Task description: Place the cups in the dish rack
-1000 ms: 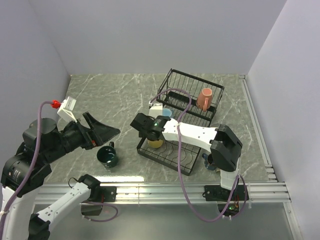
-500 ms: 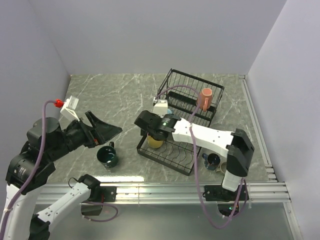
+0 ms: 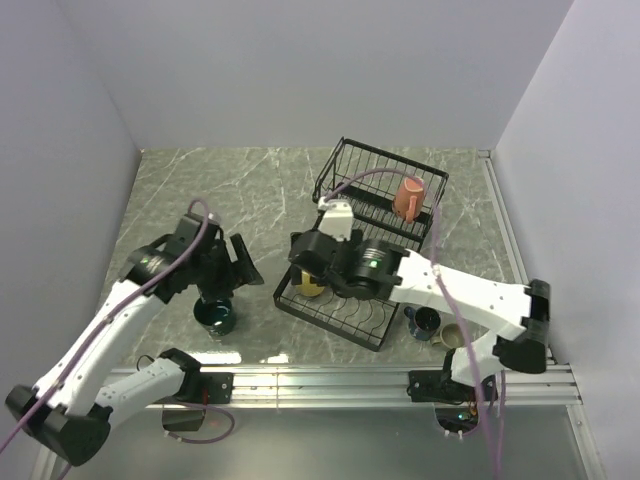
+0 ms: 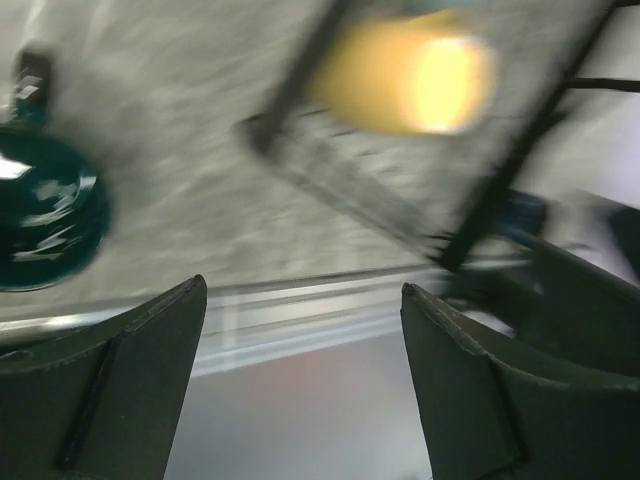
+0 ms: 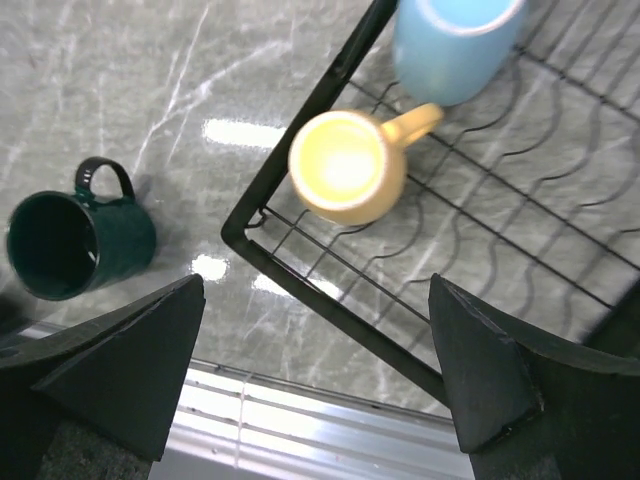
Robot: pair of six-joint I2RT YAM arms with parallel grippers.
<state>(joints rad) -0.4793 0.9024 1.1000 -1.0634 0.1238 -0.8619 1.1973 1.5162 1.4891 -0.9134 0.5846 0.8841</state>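
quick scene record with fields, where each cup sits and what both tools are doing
rack: dish rack on table
raised basket: salmon pink mug
flat tray: yellow mug, light blue mug
table, left of rack: dark teal mug
table, right of rack: navy mug, beige mug
left tool: open, empty, near dark teal mug
right tool: open, empty, above tray's corner by yellow mug
cups loaded: three of six
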